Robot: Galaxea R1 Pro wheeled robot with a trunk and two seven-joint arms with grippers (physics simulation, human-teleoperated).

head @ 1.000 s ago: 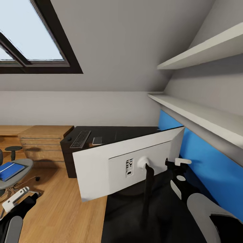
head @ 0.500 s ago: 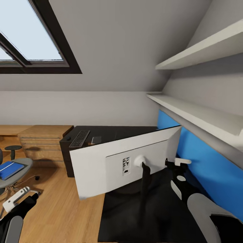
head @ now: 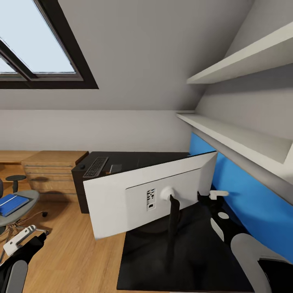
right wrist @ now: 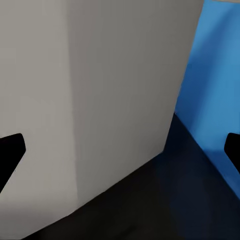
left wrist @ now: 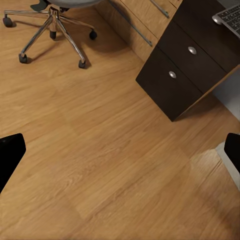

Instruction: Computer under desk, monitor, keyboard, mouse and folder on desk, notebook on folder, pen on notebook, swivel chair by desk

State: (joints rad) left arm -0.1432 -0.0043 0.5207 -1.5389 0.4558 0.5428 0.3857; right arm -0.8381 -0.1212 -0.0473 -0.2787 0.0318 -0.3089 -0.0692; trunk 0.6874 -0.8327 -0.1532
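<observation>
Monitor first: over the last second its place in your head view has slid a little leftward, and the whole scene has slid with it, so that looks like your camera moving and not the screen. It stands on the black counter on its slim stand, white back toward you, tilted, its right edge close to the blue wall panel. I judge the monitor step is as good as met; turning it to face the room may remain.

Your right gripper sits just beside the monitor's right edge. In the right wrist view the white back lies between two widely parted fingers, with nothing clamped; I cannot tell whether either one touches it.

Your left gripper hangs low over the wood floor, fingers spread wide and empty.

Further off, the folder lies on the chair at the left, so that move is not yet done. At the counter's far end rest the keyboard, a small dark mouse beside it, and the notebook, all well apart from the monitor. They will need bringing closer.
</observation>
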